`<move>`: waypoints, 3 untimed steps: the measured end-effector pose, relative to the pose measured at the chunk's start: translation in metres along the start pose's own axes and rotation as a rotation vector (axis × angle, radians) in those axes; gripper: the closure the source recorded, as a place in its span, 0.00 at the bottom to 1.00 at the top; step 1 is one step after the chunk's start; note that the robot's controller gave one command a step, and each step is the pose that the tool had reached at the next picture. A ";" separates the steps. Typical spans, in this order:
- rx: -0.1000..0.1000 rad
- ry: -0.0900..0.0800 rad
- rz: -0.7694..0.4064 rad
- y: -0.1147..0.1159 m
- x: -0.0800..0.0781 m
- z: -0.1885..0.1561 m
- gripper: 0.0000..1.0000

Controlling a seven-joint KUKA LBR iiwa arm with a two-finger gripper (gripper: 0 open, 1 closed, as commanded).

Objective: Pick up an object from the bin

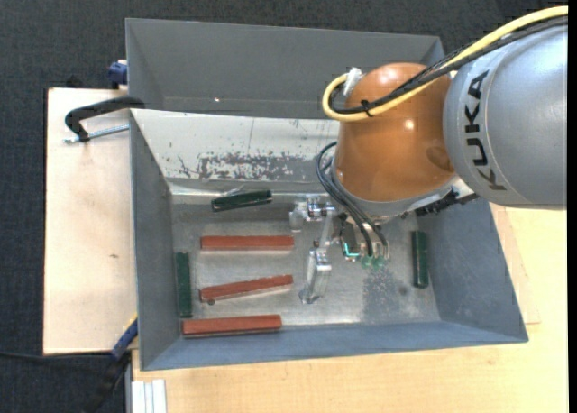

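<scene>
Your bin (270, 50) holds three red-brown bars (247, 243) toward its left wall and three dark green bars (242, 199); hand (314, 244) released, mid-floor.

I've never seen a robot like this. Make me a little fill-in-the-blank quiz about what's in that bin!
1. The grey bin holds ___ reddish-brown bars.
2. Toward the view's right of the claw lies one dark ___ stick.
3. The rounded cover on the arm's wrist is ___.

Missing words: three; green; orange.
</scene>
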State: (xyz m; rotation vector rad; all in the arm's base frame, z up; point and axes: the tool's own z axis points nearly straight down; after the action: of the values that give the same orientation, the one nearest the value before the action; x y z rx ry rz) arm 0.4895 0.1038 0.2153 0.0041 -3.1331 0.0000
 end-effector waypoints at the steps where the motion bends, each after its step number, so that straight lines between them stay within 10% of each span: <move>1: -0.001 -0.009 0.002 -0.001 -0.002 -0.004 0.00; 2: -0.002 -0.013 -0.035 0.031 -0.010 0.077 0.00; 3: -0.002 -0.010 0.028 0.046 -0.010 0.081 0.00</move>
State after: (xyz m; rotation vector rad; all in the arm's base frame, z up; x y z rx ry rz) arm 0.4987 0.1501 0.1339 -0.0392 -3.1433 -0.0034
